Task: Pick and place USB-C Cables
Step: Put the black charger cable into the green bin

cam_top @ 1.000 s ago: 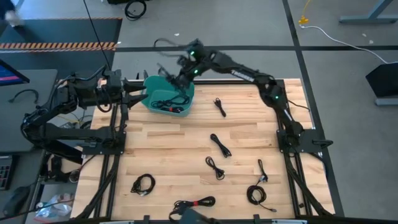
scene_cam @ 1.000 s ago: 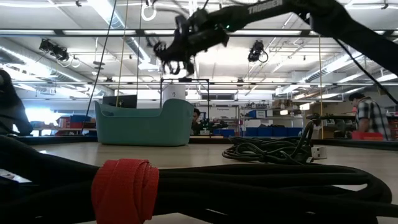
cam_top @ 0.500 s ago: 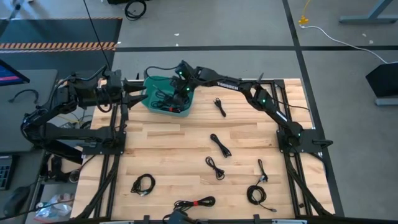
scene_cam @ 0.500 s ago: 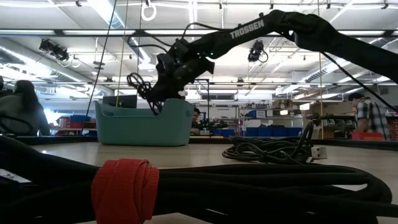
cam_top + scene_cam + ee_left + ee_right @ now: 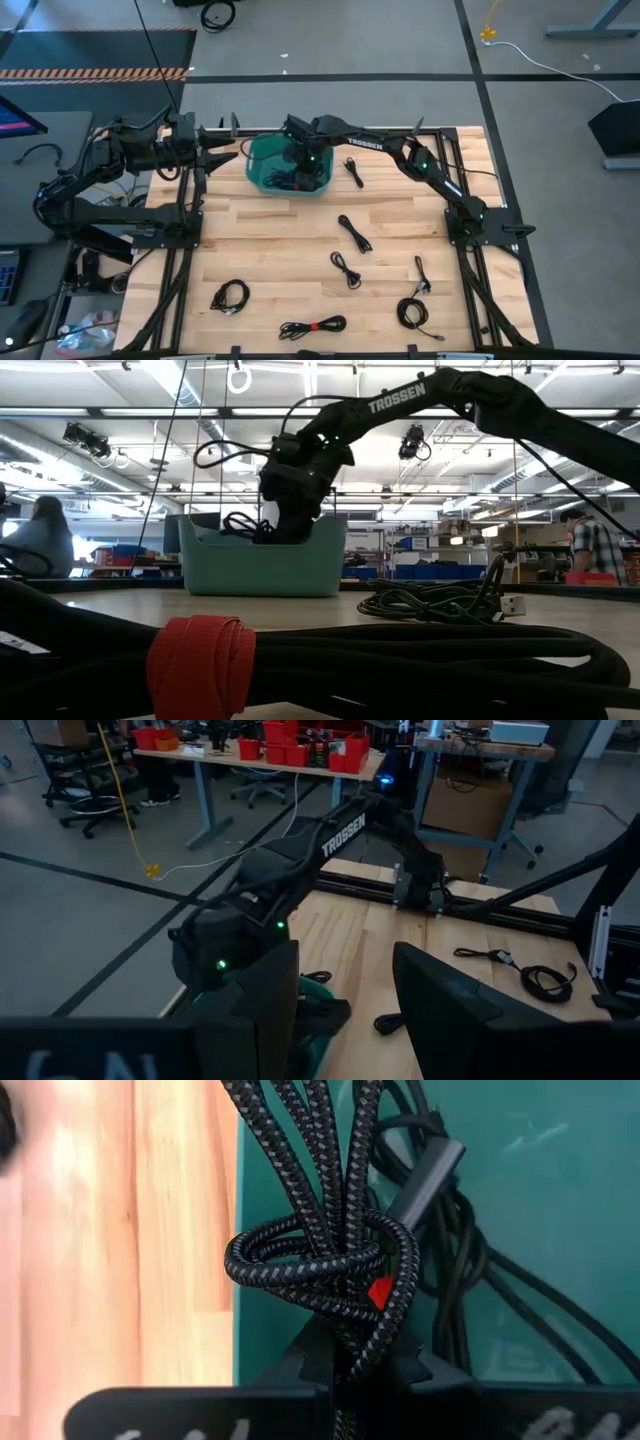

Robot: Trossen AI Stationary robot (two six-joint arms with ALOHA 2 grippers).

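A teal bin (image 5: 290, 167) stands at the table's far edge with black cables lying in it. My right gripper (image 5: 300, 168) reaches down into it, shut on a braided black USB-C cable bundle (image 5: 320, 1230) bound with its own cord; in the low view its loops (image 5: 240, 525) show over the bin's rim (image 5: 262, 545). My left gripper (image 5: 345, 1010) is open, level at the table's far left, just left of the bin. Several more cable coils lie on the wood, among them (image 5: 353, 171), (image 5: 354, 234) and one with a red tie (image 5: 313, 327). My right gripper pinches the bundle between its two fingers at the wrapped waist. The fingers come from above, pointing down into the bin. The long strands (image 5: 300, 1140) run out beyond the fingers over the bin's wall; whether they rest on anything I cannot tell.
Loose cables (image 5: 470, 1280) cover part of the bin's floor. In the low view a thick bundle with a red strap (image 5: 200, 665) fills the foreground, and a coil with a plug (image 5: 440, 600) lies behind it. Metal frame rails run along both table sides. People sit far behind.
My right gripper, shut on the bundle, has come down from high above the table's far edge into the bin. The bin has slid along the table toward the right edge, away from my left gripper.
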